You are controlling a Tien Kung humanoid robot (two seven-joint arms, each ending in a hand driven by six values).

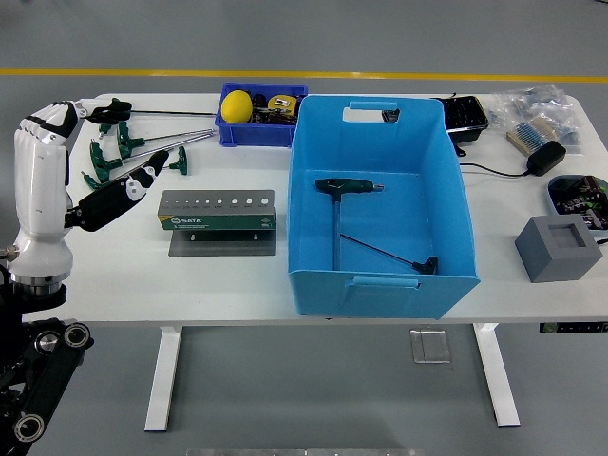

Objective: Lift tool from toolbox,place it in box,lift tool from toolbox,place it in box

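At the far left, the left robot hand (pixel 57 171) is held upright over the table (pixel 123 275) edge, thumb extended and fingers loosely open, gripping nothing. Just beside it, several green-handled T-handle wrenches (pixel 128 147) are laid loose on the table, shafts pointing right. They are judged rigid, fairly light steel, with thin smooth shafts likely to slip; the moulded green handles are judged the surest place to be gripped. To their right, a grey tool holder (pixel 217 211) with empty sockets is seen. Behind it, a small blue bin (pixel 256 133) is filled with a yellow object and assorted items. In the large blue box (pixel 380 209), two T-handle wrenches (pixel 337 204) are already laid. The right robot hand is not shown.
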